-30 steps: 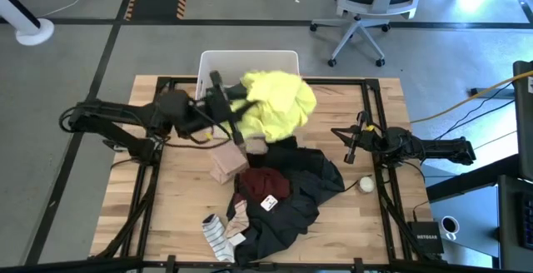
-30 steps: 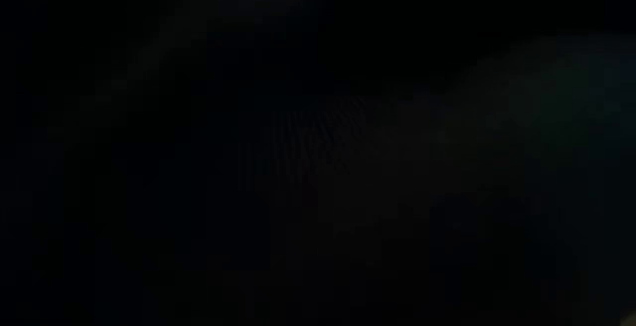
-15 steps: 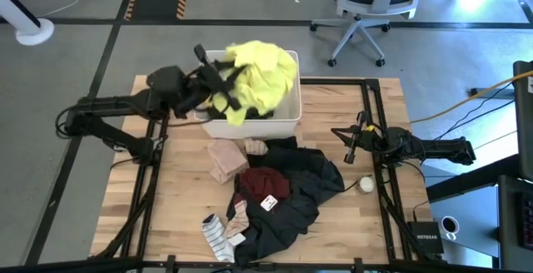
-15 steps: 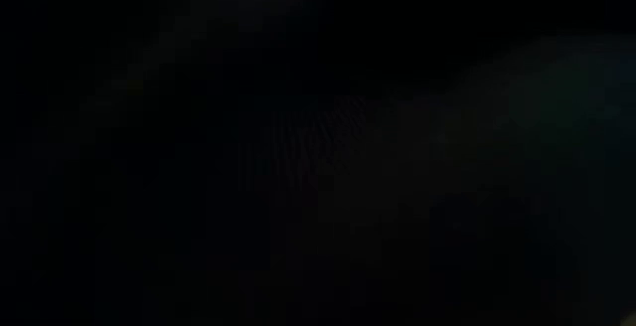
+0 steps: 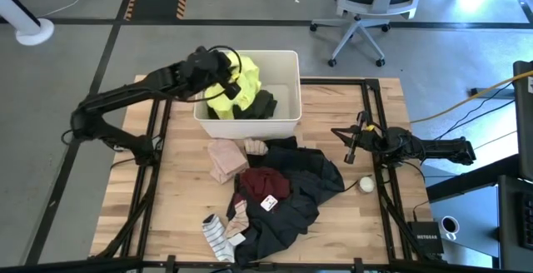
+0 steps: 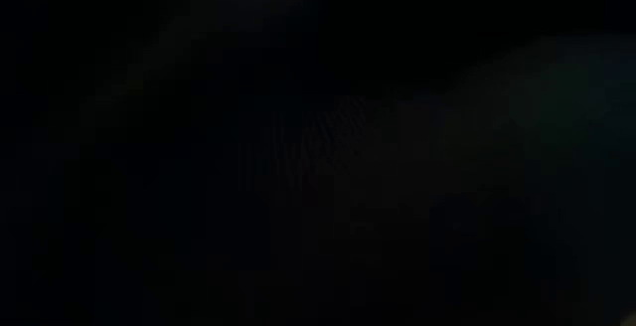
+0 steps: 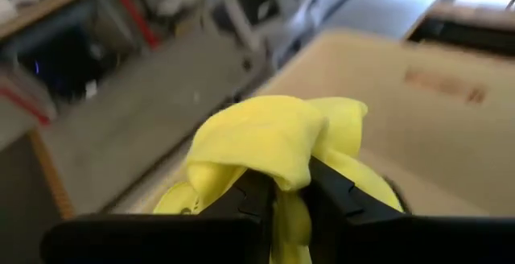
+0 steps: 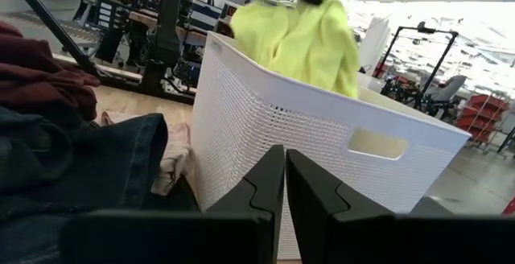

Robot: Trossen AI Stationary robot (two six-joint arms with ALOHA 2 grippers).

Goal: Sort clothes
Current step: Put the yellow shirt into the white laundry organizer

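1. Low view is wholly dark; nothing can be made out in it.
2. High view shows a black garment (image 5: 293, 198) spread on the worktop (image 5: 175, 190), partly hiding what lies under it. A maroon garment (image 5: 265, 185) on top carries a small white tag whose print is too small to read.
3. The detail on the white basket (image 5: 287, 86) wall in the left wrist view is blurred, and what it is can't be made out.
4. Left end effector (image 7: 291, 193) is clamped narrowly on the yellow garment (image 5: 233, 86), holding it over the basket, with the cloth hanging into it beside a dark piece inside.
5. Right end effector (image 8: 285, 175) waits at the worktop's right edge, fingers pressed together, holding nothing.
6. Pink piece (image 5: 225, 158) and striped sock (image 5: 218, 235) lie on the worktop, well apart from both end effectors.
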